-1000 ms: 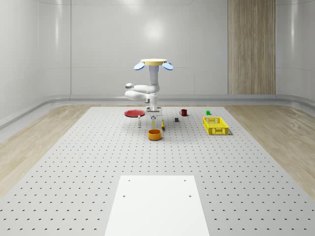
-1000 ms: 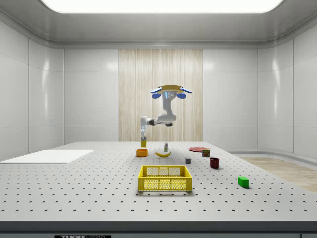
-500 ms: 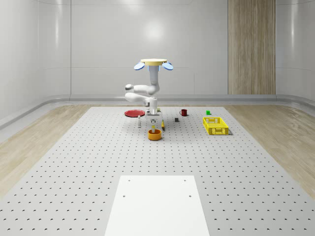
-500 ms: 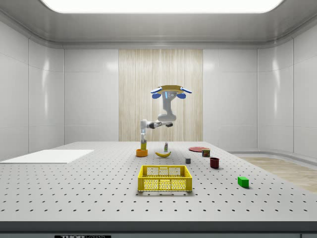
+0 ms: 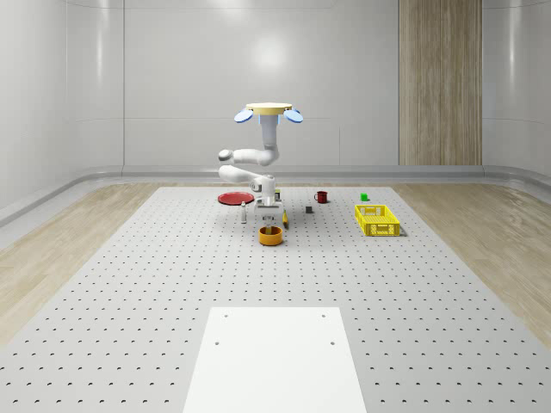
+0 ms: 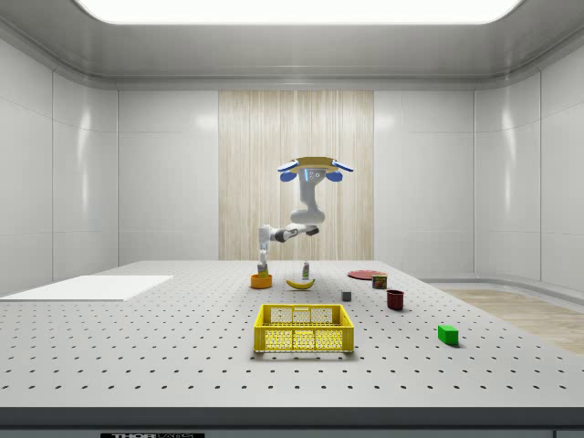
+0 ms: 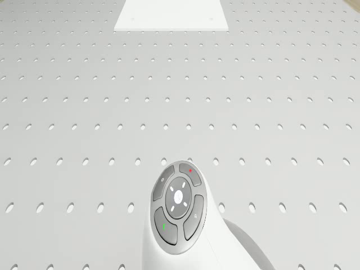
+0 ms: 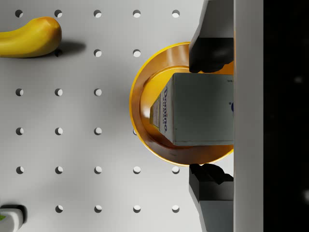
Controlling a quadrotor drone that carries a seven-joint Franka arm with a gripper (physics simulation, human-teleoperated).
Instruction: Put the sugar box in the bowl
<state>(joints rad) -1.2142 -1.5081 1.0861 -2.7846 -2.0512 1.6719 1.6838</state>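
Note:
The sugar box [image 8: 203,108] stands inside the orange bowl [image 8: 140,104], its grey top face towards the wrist camera. My gripper [image 8: 212,118] is straight above it and open: the dark fingertips [image 8: 212,55] flank the box, and a strip of bowl shows between the box and the other fingertip [image 8: 212,179]. The bowl [image 5: 270,237] sits mid-table, with the gripper [image 6: 263,265] reaching down onto the bowl [image 6: 262,282]. The drone [image 5: 268,110] hovers high over the table, to the side view's right of the bowl [image 6: 315,167].
A banana [image 8: 29,36] and a small bottle [image 6: 306,270] lie just beyond the bowl. On the table also stand a yellow crate [image 5: 377,220], a red plate [image 5: 233,198], a red mug [image 5: 321,197], a green block [image 5: 364,197] and a white pad [image 5: 274,357].
The arm has bent lower and carried the sugar box down into the bowl. The drone has held its place.

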